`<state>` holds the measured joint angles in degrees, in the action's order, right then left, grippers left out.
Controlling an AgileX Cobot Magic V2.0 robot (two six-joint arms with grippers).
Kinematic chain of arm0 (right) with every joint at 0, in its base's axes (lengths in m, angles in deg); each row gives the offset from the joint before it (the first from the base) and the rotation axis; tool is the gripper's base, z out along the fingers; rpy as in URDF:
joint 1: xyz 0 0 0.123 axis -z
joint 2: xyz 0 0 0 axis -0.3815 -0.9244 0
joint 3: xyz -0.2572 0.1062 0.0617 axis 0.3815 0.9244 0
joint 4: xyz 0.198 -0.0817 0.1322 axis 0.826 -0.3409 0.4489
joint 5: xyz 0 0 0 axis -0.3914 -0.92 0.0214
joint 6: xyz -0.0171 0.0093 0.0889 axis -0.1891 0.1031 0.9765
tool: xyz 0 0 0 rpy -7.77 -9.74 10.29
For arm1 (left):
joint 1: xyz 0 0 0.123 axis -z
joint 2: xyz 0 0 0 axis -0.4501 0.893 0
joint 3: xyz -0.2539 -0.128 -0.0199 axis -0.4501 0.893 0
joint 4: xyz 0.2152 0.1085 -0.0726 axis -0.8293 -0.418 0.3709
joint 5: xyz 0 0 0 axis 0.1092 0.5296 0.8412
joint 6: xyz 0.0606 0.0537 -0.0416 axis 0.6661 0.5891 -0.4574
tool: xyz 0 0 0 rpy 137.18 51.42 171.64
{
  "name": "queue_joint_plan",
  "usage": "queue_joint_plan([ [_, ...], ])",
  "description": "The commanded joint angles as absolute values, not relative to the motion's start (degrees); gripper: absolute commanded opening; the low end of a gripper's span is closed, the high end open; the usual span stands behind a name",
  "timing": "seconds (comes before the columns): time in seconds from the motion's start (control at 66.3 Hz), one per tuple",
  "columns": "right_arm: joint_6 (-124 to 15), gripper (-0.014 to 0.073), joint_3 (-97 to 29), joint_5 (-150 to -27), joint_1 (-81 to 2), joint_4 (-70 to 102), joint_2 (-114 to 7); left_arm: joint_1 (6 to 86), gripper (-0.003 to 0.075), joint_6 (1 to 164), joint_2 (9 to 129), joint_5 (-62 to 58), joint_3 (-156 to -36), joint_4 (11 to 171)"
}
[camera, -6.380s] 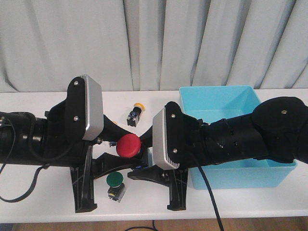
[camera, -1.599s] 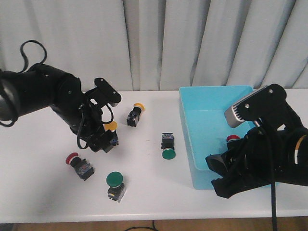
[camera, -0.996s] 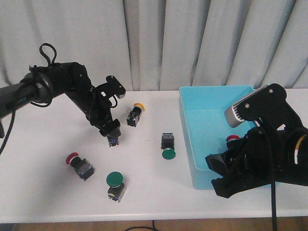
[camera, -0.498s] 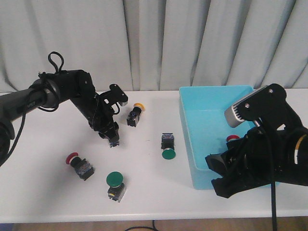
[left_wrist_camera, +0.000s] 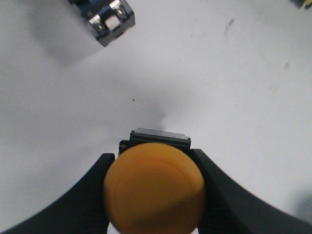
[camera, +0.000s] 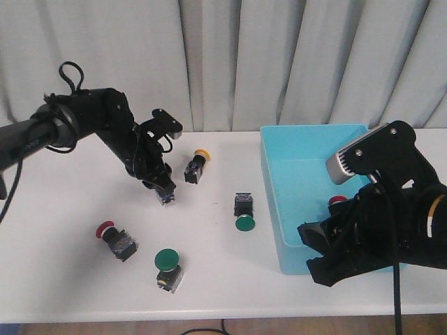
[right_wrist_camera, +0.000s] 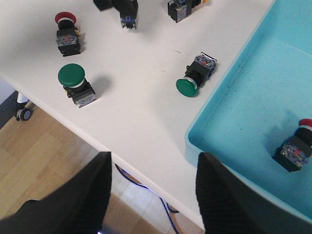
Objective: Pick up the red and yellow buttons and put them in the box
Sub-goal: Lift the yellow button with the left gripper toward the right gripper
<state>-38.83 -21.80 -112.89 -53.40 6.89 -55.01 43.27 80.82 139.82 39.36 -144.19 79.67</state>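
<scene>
Two green-capped buttons on white tabletop: one upright, other on side. Grey pleated curtain behind. Wood floor below.

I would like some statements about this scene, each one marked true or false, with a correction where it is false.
1. The left claw holds a yellow button. True.
2. The box is empty. False: one red button lies inside it.
3. Two green buttons lie on the table. True: one near the front edge, another beside the box.
4. The right claw grips a red button. False: it is open and holds nothing.
5. No red button is left on the table. False: one lies on the left side.
</scene>
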Motion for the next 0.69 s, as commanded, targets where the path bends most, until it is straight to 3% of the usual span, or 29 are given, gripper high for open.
queue_joint_plan([
  [0.0,-39.62,0.0393,-23.35,-109.06,-53.47,6.31,-54.02,43.21,0.0135,77.17,131.53,38.97,-145.53,83.47],
  [0.226,-39.62,0.0393,-23.35,-109.06,-53.47,6.31,-54.02,43.21,0.0135,79.76,119.25,34.05,-133.15,93.17],
  [0.679,-39.62,0.0393,-23.35,-108.93,-53.47,6.31,-54.02,43.34,0.0135,100.67,88.06,20.43,-98.28,103.62],
])
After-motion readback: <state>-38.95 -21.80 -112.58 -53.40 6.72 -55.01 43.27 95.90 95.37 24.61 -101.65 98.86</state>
